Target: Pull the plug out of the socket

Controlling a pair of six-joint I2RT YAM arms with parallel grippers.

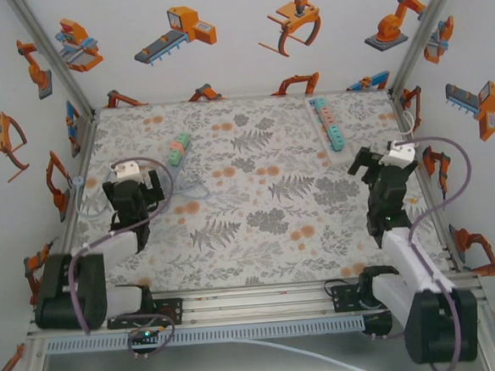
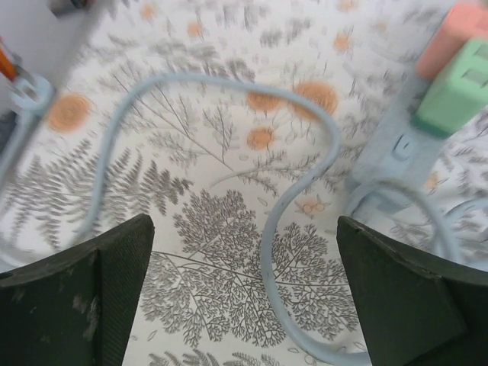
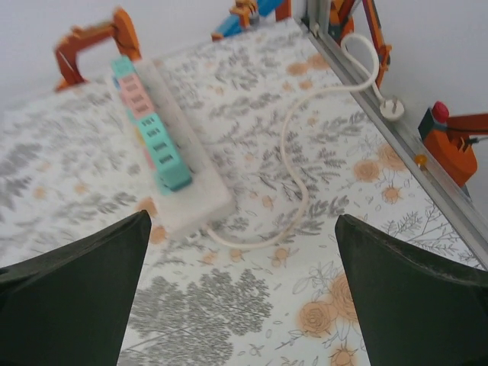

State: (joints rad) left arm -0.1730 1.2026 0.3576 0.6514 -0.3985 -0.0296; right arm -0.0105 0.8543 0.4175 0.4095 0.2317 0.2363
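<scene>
Socket strip (image 3: 197, 194) nears far edge (image 1: 241, 99); right tool (image 3: 242, 229) gapes nearby.

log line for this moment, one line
left gripper open, empty | right gripper open, empty | green plug in power strip | pull not yet started

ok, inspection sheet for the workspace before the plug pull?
surface: flowered tabletop, flat.
job's things: short power strip back left, green plug and pink plug in it; long power strip back right, row of teal and pink plugs.
clutter: nothing seen.
grippers: left gripper open over the blue cable; right gripper open, short of the long strip; both empty.
cables: blue cable loops beside the short strip; white cord runs from the long strip to the right rail.
surroundings: white walls, robot stickers, metal frame.
</scene>
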